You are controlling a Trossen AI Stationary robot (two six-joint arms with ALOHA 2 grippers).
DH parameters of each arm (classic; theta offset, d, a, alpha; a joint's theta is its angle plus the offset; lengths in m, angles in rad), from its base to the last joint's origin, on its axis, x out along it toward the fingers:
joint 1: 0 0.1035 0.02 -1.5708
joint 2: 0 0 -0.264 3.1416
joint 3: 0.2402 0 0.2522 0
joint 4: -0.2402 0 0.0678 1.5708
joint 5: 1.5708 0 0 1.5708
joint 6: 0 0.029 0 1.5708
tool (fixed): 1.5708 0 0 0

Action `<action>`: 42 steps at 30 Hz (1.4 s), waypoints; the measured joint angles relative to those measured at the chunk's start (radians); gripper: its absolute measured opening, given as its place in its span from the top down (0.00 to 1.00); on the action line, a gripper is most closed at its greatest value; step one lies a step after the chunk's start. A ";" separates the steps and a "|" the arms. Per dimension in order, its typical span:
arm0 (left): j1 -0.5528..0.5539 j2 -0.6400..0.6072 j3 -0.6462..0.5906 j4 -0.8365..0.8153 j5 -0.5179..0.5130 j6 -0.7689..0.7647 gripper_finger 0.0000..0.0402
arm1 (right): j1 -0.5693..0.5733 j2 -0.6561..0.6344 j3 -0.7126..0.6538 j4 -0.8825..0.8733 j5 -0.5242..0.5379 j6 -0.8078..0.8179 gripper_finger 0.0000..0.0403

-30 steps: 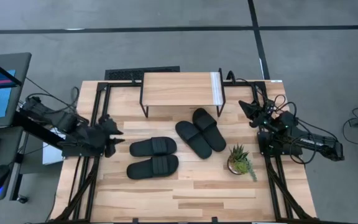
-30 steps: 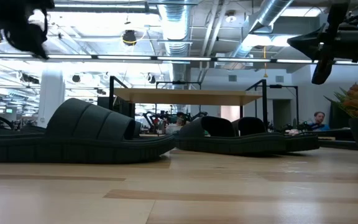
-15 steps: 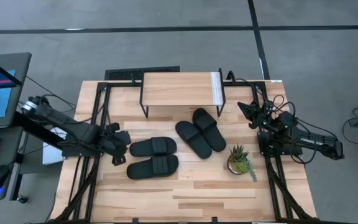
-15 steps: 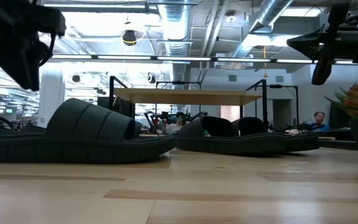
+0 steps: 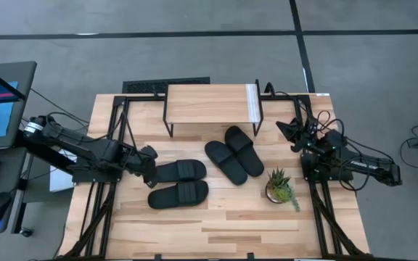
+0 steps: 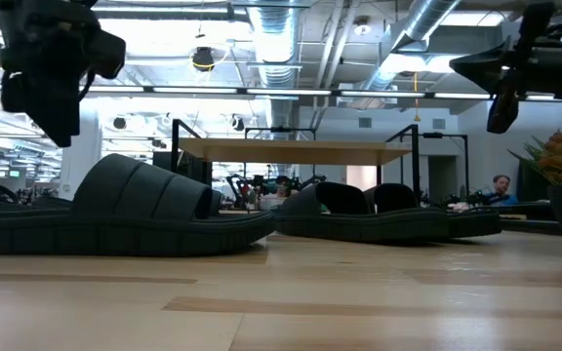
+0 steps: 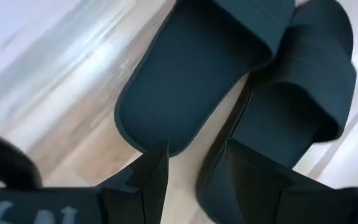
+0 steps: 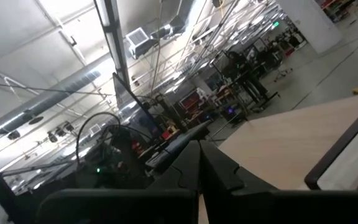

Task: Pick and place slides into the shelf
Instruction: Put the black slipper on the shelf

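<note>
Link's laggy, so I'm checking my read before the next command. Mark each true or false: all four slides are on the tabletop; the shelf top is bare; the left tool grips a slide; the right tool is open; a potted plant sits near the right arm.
1. All four slides on tabletop: true.
2. Shelf top bare: true.
3. Left tool grips a slide: false; it's open, at the slide's end.
4. Right tool open: false; shut.
5. Potted plant near the right arm: true.
</note>
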 joint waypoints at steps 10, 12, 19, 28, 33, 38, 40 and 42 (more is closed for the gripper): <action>-0.036 0.000 -0.133 0.131 -0.059 -0.346 0.63 | 0.000 0.000 0.000 -0.033 -0.061 0.001 1.00; -0.052 0.000 -0.174 0.194 -0.055 -0.395 0.63 | 0.000 0.000 0.000 -0.032 -0.067 0.001 1.00; -0.069 -0.038 -0.187 0.151 -0.076 -0.481 0.63 | 0.000 0.000 0.000 -0.033 -0.089 0.001 1.00; -0.069 -0.123 -0.187 0.049 -0.089 -0.557 0.63 | 0.000 0.000 0.000 -0.061 -0.089 0.001 1.00; -0.069 -0.123 -0.202 0.074 -0.058 -0.572 0.63 | 0.000 0.000 0.000 -0.058 -0.089 0.001 1.00; -0.069 -0.123 -0.250 0.118 -0.058 -0.613 0.63 | 0.000 0.000 0.000 -0.059 -0.089 0.001 1.00; -0.069 -0.123 -0.268 0.134 -0.071 -0.632 0.63 | 0.000 0.000 0.000 -0.059 -0.089 0.001 1.00; -0.067 -0.123 -0.289 0.163 -0.084 -0.646 0.63 | 0.000 0.000 0.000 -0.058 -0.089 0.001 1.00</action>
